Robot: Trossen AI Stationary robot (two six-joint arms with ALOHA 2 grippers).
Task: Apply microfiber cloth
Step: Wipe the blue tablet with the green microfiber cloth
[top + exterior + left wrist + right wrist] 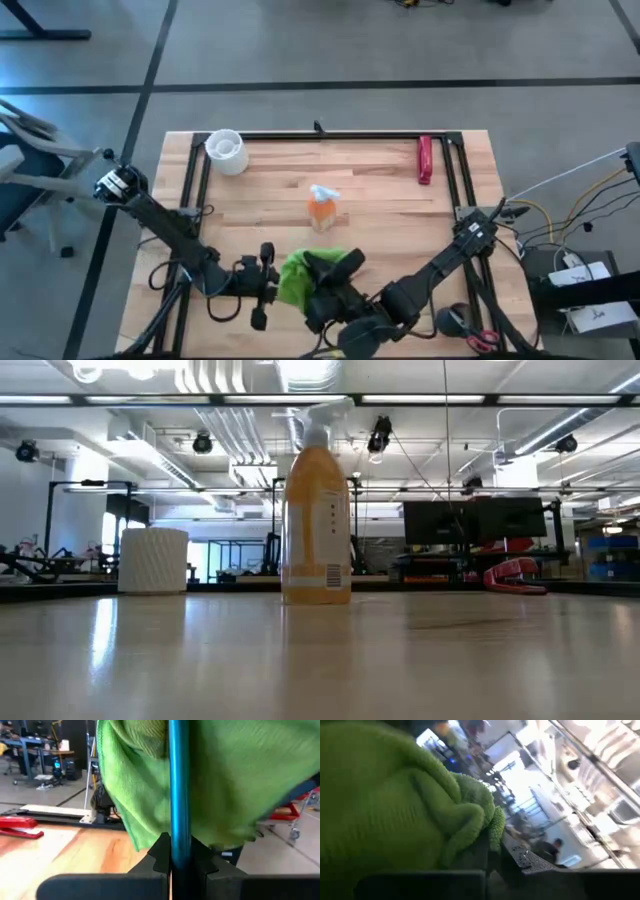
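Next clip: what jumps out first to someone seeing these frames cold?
The lime-green microfiber cloth stands out, bunched at the table's near edge between the left gripper and the right gripper; it fills both wrist views. In the left wrist view a thin blue-edged slab stands upright between the fingers, cloth draped behind it. An orange spray bottle stands mid-table.

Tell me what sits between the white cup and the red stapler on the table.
Only bare wood; the high view shows nothing between the white cup and the red stapler. The orange spray bottle stands nearer the arms, off that line.
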